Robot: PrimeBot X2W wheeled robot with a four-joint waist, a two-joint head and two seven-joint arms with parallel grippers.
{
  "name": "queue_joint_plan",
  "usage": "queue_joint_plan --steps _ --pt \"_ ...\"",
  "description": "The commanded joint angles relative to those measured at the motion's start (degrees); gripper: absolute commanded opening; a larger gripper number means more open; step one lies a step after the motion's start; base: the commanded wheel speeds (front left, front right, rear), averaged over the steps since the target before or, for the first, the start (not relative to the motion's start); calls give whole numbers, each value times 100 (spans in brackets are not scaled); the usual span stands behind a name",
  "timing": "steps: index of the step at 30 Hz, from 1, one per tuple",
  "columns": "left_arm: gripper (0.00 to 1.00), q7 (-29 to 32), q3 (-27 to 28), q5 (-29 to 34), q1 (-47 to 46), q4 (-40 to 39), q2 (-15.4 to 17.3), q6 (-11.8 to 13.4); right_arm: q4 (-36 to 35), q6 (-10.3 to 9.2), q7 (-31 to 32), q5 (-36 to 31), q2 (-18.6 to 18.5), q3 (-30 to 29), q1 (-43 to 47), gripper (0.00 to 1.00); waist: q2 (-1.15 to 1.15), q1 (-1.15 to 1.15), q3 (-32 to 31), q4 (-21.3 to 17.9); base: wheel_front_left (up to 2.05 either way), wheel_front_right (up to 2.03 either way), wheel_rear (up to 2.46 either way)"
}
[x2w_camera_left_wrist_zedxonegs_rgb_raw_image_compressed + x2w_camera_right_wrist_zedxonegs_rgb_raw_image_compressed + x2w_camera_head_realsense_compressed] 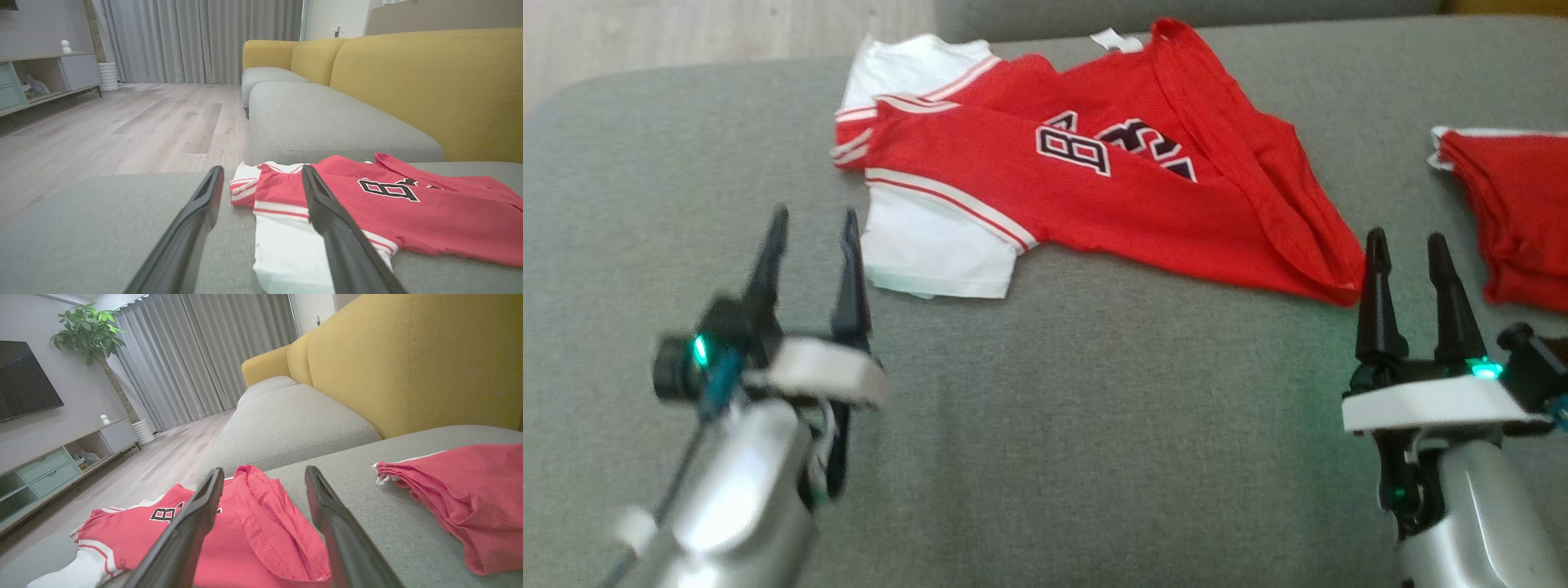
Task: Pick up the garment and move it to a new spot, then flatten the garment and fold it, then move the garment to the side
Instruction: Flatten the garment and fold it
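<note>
Jersey [1094, 180] lies just ahead — left gripper [815, 214] spread wide and empty near its white sleeve; right gripper [1406, 237] wide too, beside its red hem.

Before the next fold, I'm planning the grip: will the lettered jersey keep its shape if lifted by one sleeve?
Probably not: the jersey lies in soft creases, so it should droop. It looks thin, likely light. Pushed, it may bunch on the woven cushion.

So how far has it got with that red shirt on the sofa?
The red jersey lies on the grey sofa seat, partly folded but rumpled. Nothing is in hand: left gripper and right gripper hover open, holding nothing. Remaining: neaten the fold and move it aside.
</note>
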Motion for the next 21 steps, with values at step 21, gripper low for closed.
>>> queue_joint_plan --steps 21 --pt "100 666 358 465 -287 721 -43 -517 -316 -4 -62 5 5 353 -130 100 0 1 372 -284 0 0 0"
